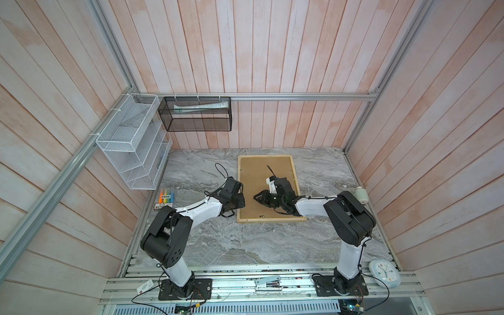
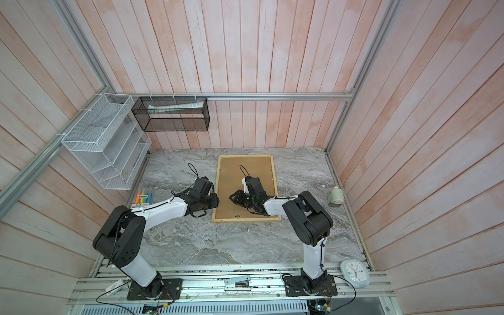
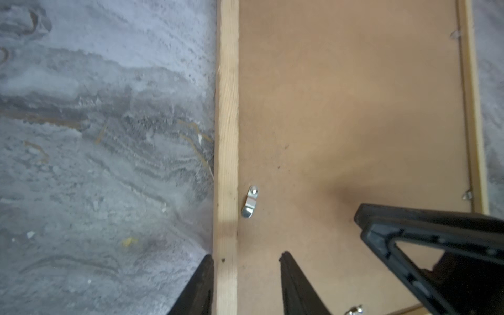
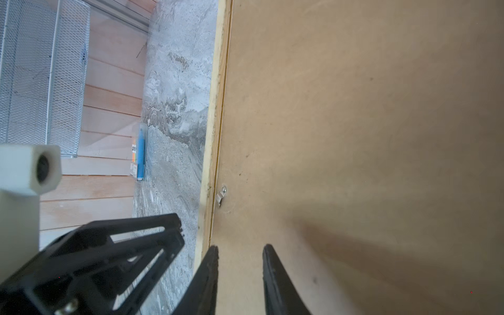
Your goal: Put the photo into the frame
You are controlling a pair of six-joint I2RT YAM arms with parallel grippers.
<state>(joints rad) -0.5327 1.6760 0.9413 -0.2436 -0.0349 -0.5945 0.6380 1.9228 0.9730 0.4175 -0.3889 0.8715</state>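
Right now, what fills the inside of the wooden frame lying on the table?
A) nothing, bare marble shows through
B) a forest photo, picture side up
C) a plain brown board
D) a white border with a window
C: in both top views the frame lies flat with a plain brown board covering its whole opening, and a metal clip sits at the board's edge.

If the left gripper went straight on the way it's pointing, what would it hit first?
Most likely the frame, its pale wood side strip: the left gripper stands open astride it, one finger over the table, one over the brown backing board. Height above it is unclear.
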